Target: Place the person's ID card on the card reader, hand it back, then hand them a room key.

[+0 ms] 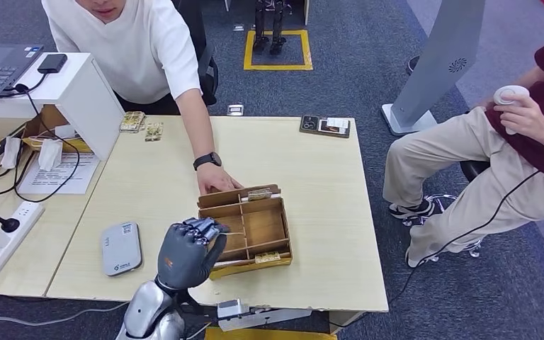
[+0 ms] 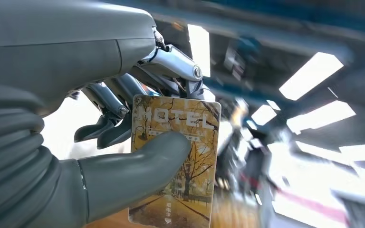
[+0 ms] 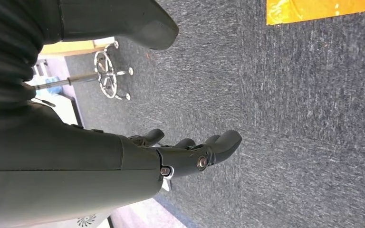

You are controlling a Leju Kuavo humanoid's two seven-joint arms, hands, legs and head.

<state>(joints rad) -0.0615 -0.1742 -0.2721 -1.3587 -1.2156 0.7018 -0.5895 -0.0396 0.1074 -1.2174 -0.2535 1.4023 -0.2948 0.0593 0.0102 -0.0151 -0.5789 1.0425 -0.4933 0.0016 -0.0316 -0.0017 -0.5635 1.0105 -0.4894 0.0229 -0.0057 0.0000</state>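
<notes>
While the left hand (image 1: 186, 249) pinches the room key (image 2: 180, 156) between thumb and fingers, long axis running out past the fingertips, the person's hand (image 1: 217, 178) waits just beyond, across the wooden tray (image 1: 273, 230); the right hand (image 3: 190, 154) hangs loosely open, holding nothing.

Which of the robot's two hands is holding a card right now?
The left hand: its thumb presses a hotel key card against its fingers, raised beside the wooden box. The right hand hangs over the carpet, fingers apart, holding nothing.
</notes>
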